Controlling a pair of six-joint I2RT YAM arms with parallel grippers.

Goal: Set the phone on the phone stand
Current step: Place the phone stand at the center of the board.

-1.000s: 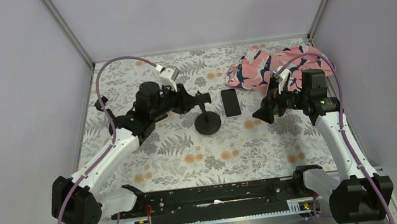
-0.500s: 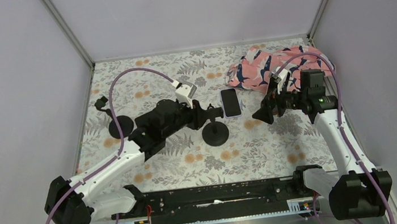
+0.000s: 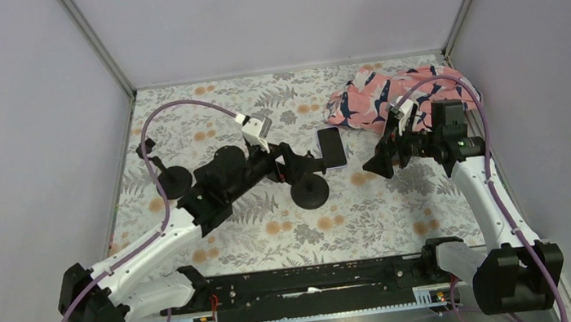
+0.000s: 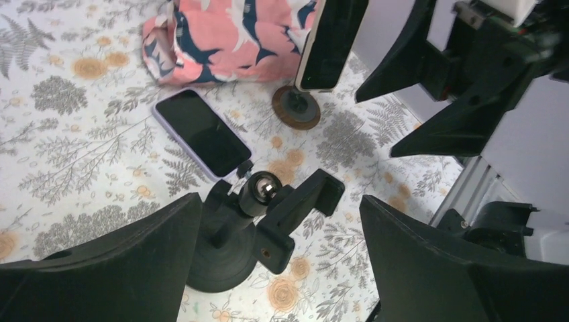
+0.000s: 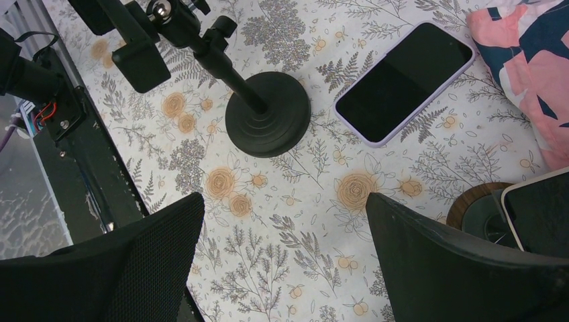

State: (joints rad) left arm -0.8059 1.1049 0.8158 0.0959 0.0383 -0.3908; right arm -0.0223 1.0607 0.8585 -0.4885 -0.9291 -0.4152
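Left gripper (image 4: 278, 201) and right gripper (image 5: 285, 201) both wide, empty; phone stand (image 4: 231, 245) at left's fingers, phone (image 4: 201, 133) flat beyond, pink cloth (image 4: 228, 37) behind.

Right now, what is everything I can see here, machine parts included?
table cover: one, grey leaves and orange flowers, under everything
cloth: one, pink with navy print, crumpled at far right
flat phone: one, black screen, lilac case, beside the cloth
black phone stand: one, black, in front of the flat phone
second phone: one, dark screen, upright, right of the flat phone
second stand: one, brown round base, holding the second phone
black round item: one, black, left side; cannot tell what
left gripper: one, black, open, fingers either side of the black phone stand
right gripper: one, black, open, above the table cover
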